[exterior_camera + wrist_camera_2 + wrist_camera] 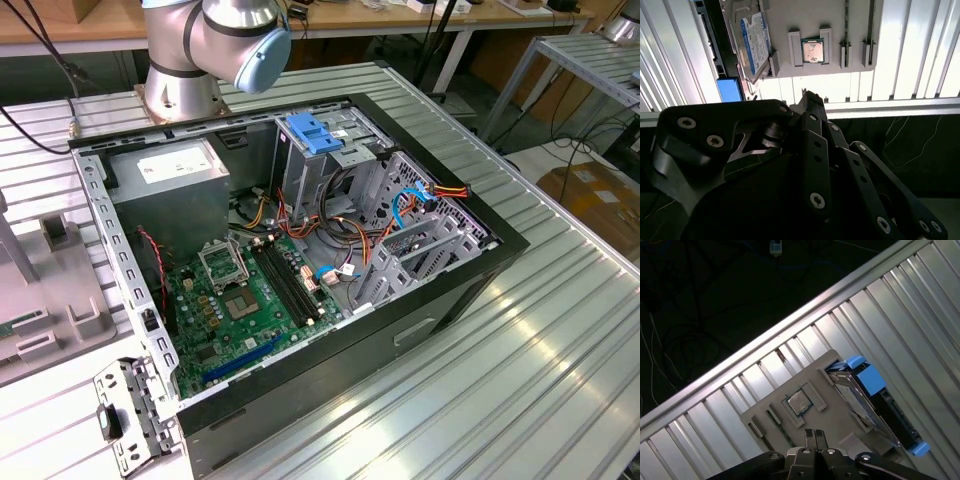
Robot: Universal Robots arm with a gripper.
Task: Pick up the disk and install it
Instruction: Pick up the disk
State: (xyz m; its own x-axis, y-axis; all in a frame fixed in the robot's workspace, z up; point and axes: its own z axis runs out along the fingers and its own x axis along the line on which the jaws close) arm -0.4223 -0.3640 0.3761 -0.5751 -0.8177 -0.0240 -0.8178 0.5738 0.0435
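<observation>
Pickup not yet begun. The gripper (814, 434), fingertips pressed together and empty, hovers above the grey fixture (835, 415). There the disk (867, 407) leans beside a processor chip (799, 403). The open computer case (300, 250), centre of the exterior view, holds no disk.

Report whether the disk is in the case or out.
Out: the disk sits in the grey holder on the table, beside a chip.

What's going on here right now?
The arm's gripper hangs shut and empty above a grey holder tray on the table. The disk sits in that tray beside a processor chip, not yet picked up. The computer case lies open on the table.
</observation>
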